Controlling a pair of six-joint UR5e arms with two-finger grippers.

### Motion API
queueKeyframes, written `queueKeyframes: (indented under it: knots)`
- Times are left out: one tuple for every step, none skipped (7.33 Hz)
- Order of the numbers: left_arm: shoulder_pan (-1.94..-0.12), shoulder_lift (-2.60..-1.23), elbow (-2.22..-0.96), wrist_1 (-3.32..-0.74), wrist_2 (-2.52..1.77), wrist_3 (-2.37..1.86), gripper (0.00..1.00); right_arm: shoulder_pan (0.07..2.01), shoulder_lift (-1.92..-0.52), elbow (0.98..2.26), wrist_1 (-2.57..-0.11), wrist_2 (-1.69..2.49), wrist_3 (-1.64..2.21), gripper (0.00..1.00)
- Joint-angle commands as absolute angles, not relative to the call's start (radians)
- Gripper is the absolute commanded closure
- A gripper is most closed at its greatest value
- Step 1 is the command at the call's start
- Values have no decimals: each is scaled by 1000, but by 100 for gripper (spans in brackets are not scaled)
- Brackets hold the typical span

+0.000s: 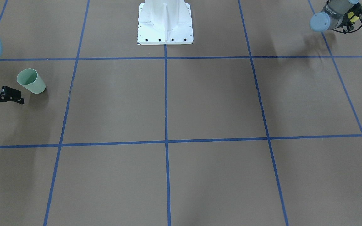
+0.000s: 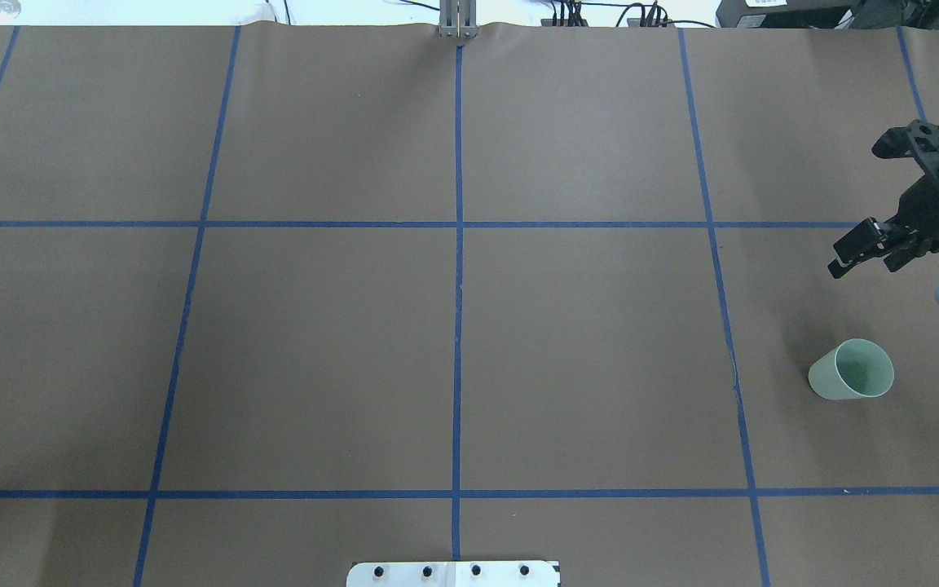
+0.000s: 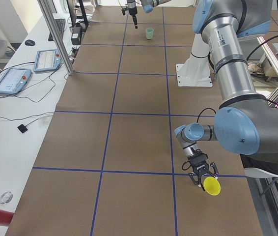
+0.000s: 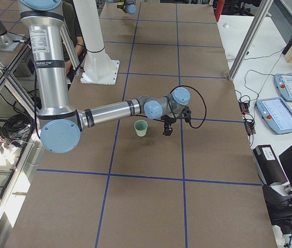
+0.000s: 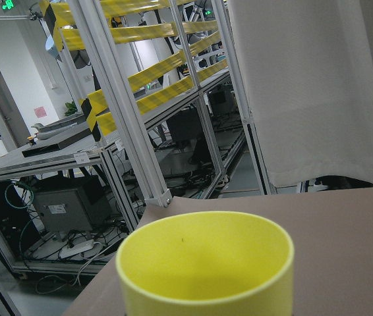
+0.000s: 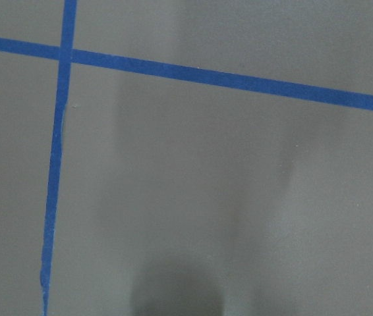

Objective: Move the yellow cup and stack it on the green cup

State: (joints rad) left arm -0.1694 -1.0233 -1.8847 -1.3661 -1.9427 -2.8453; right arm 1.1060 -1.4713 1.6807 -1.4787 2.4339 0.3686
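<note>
A robotics lab (teach pendants [image 4: 279,114], aluminium framing [image 5: 128,112], grid-taped table [image 2: 315,326]).

We see a brown table [image 2: 315,342] gridded with blue tape [image 2: 458,244]; a green cup [image 2: 851,371] stands upright near its right edge.

The green cup [image 4: 141,128] stands upright on the brown table [image 4: 146,206], the right gripper [image 4: 166,130] pointing down just beside it, not touching.
</note>
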Motion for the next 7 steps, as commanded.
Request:
queueKeyframes:
  knots:
    - [-319,-1151,-1885,-1282,-1843,-2731,37,1106,-1473,1686,-1479,2434,373,0]
    - [-472,-1275,-1869,-1146,-1766,-2598,37,1106,-1471,1690,-1479,2434,376,0]
    - [-562,-1360,-1861,-1088,-1693,-2506,37,1104,-1470,1689,-1479,2434,376,0]
    - [-595,-1359,-1861,-1075,-1684,-2449,37,1104,-1457,1683,-1479,2436,376,0]
    - [-616,-1377,-1864,-1050,-1669,-2362,37,1103,-1457,1677,-1479,2437,376,0]
    - [-623,-1400,-1873,-1049,-1587,-2306,37,1101,-1456,1675,-1479,2439,374,0]
    - [-659,-1443,-1881,-1049,-1510,-2216,36,1098,-1454,1675,-1479,2441,376,0]
